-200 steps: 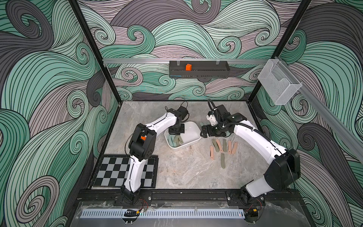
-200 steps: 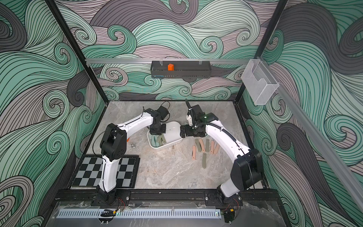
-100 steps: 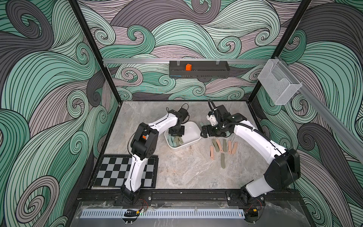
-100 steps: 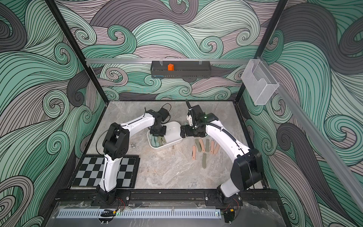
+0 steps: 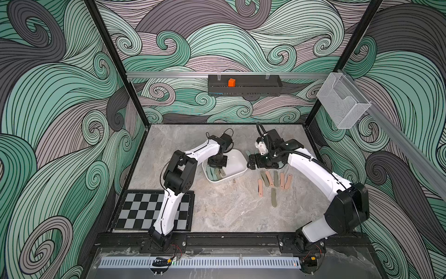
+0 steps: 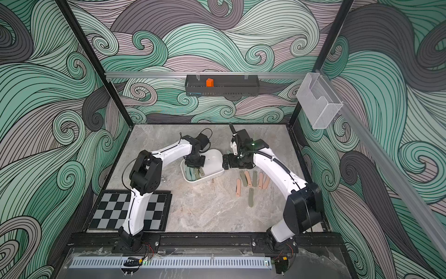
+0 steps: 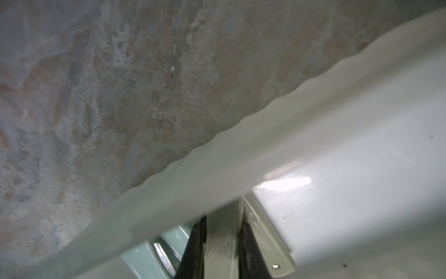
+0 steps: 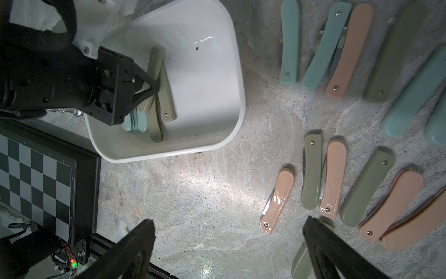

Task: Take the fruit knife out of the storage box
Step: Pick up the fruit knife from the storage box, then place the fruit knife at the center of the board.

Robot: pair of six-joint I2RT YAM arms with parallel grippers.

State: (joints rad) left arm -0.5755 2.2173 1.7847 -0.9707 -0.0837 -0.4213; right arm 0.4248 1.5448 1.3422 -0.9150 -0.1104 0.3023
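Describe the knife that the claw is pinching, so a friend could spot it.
Look for the white storage box beside the chessboard on the marble table. Inside it, folded knives lie along one side. The olive-green knife is the only one pinched by the left claw; the others lie loose.

A grey marbled tabletop carries a white rounded plastic storage box, a black-framed checkerboard and a loose row of folded pink, olive and teal knives

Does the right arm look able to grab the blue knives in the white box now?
Probably not yet. The left arm's fingers, shut on an olive knife, sit right over the blue knives in the storage box, blocking the way down.
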